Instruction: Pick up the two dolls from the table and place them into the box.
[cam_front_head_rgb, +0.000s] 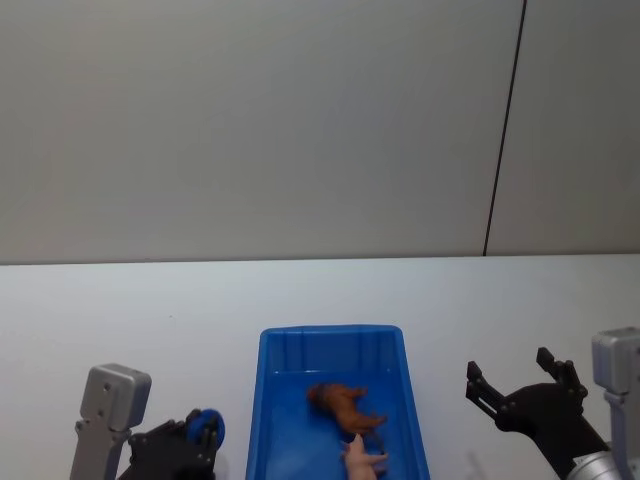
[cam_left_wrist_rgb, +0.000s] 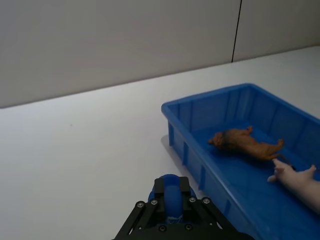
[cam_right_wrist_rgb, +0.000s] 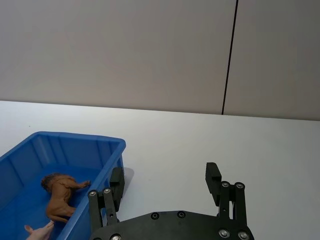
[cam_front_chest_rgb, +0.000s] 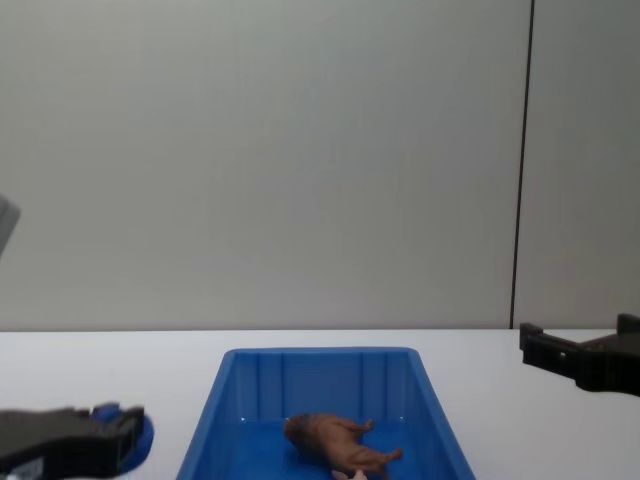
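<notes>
Head view: brown doll (cam_front_head_rgb: 343, 404) and pink doll (cam_front_head_rgb: 365, 460) both lie in the box (cam_front_head_rgb: 272, 400), between my grippers. Task looks done.

Left wrist view: left gripper (cam_left_wrist_rgb: 171, 206) closed on a blue ball (cam_left_wrist_rgb: 170, 191).

Right wrist view: right gripper (cam_right_wrist_rgb: 167, 186) wide, empty.

Chest view: white worktop (cam_front_chest_rgb: 150, 355), grey wall (cam_front_chest_rgb: 260, 150).

I see the box (cam_front_head_rgb: 270, 400) sitting on the table (cam_front_head_rgb: 120, 310), centred before the robot. Both dolls lie inside it: the shaggy doll (cam_front_head_rgb: 342, 405) around the middle, the smooth doll (cam_front_head_rgb: 362, 460) just nearer to me, close beside it. My left gripper (cam_front_head_rgb: 190, 435) sits left of the box, my right gripper (cam_front_head_rgb: 520, 385) right of it.
</notes>
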